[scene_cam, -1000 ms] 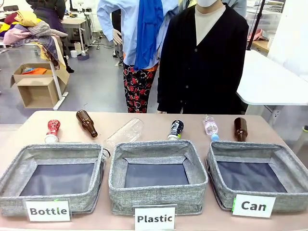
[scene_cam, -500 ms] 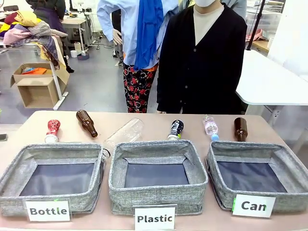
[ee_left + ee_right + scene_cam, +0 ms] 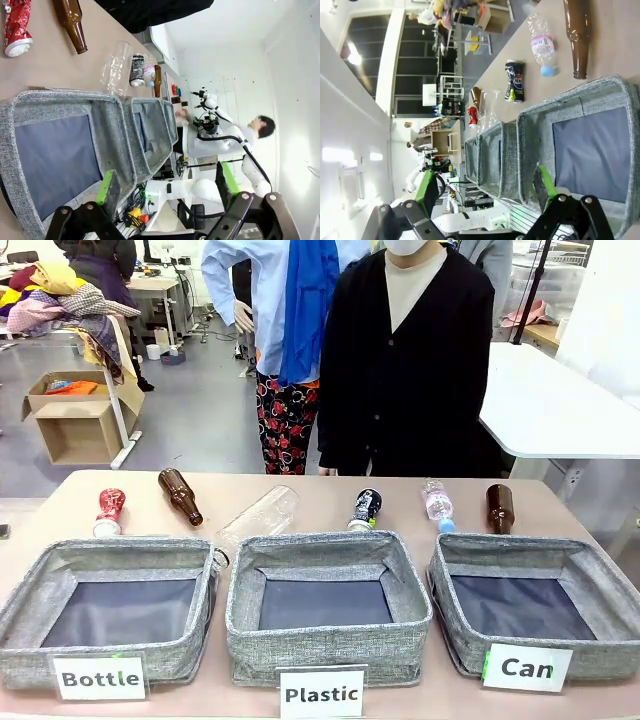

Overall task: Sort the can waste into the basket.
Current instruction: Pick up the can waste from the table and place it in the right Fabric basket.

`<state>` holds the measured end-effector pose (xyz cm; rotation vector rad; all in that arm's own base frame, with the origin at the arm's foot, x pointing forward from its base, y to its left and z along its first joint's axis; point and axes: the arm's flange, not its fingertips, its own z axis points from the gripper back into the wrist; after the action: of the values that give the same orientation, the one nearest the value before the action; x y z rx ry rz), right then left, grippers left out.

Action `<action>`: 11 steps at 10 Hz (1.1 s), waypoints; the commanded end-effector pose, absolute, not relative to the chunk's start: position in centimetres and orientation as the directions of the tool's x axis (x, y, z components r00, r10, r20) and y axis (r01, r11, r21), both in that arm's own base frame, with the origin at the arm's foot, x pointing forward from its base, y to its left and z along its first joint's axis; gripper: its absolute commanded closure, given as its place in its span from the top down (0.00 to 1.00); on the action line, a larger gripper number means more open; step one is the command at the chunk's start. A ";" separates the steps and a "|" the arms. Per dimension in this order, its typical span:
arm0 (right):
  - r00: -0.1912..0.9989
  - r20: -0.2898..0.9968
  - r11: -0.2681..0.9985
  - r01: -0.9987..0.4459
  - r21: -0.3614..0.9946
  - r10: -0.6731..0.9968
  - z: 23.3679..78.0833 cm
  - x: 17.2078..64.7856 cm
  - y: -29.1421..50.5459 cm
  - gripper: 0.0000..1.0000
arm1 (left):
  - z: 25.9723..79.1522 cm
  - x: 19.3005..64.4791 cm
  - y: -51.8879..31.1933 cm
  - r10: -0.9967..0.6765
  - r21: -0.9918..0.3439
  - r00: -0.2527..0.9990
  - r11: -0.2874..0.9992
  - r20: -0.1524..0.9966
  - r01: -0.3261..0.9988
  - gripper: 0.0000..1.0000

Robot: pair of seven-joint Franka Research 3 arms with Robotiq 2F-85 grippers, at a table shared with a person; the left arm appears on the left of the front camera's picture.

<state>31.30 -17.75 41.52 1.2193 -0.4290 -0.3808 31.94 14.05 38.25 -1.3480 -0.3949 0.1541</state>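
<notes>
**Both cans on the bench, all three bins bare-floored**

Front view: three grey fabric bins stand in a row along the near edge of the bench [image 3: 320,502]. The "Bottle" bin [image 3: 120,548] is at the left, the "Plastic" bin [image 3: 326,539] in the middle. At the right is the basket [image 3: 510,544], labelled "Can". Each bin shows a bare dark floor. Behind them lie a red can [image 3: 109,510], a brown bottle [image 3: 180,496], a clear bottle [image 3: 258,518] and a black can [image 3: 366,508]. Further right are a small plastic bottle [image 3: 437,504] and a second brown bottle [image 3: 499,508]. The clear bottle's near end dips behind the bin rims. The basket's right corner is cut off by the frame edge. A person [image 3: 410,370] stands at the far side.

Left wrist view: the left gripper [image 3: 167,182] has its jaws spread wide and holds nothing. It hangs over the near edge of the "Bottle" bin [image 3: 65,97]. The red can [image 3: 16,25] lies beyond that bin, cut by the picture's edge. The black can [image 3: 137,70] is farther along the row. The basket [image 3: 171,122] is farthest and seen edge-on, so its floor is hidden.

Right wrist view: the right gripper [image 3: 486,184] also has its jaws spread wide and holds nothing. It is near the edge of the basket [image 3: 570,97], whose dark floor lies bare. The black can [image 3: 514,80] lies just outside the basket, beside the small plastic bottle [image 3: 540,45]. The red can [image 3: 472,116] is small and far off, hard to make out.
</notes>
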 end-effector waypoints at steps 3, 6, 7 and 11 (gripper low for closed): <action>0.893 0.171 0.567 0.108 0.817 -0.416 46.1 34.0 -8.8 1.00 | 38.3 31.8 14.2 0.319 -0.965 0.925 0.223 0.208 0.140 1.00; 0.903 0.229 0.757 0.143 0.638 -0.364 47.3 36.6 -0.8 1.00 | 38.3 31.8 14.2 0.319 -0.965 0.925 0.223 0.208 0.140 1.00; 0.915 0.259 0.815 0.116 0.568 -0.311 47.4 37.4 2.2 1.00 | 38.3 31.8 14.2 0.319 -0.965 0.925 0.223 0.208 0.140 1.00; 0.931 0.290 0.858 0.045 0.511 -0.221 47.1 37.6 6.1 1.00 | 38.3 31.8 14.2 0.319 -0.965 0.925 0.223 0.208 0.140 1.00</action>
<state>37.56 7.58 46.82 0.4502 -0.3372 -0.0928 31.99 14.06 38.20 -1.3464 -0.3933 0.1523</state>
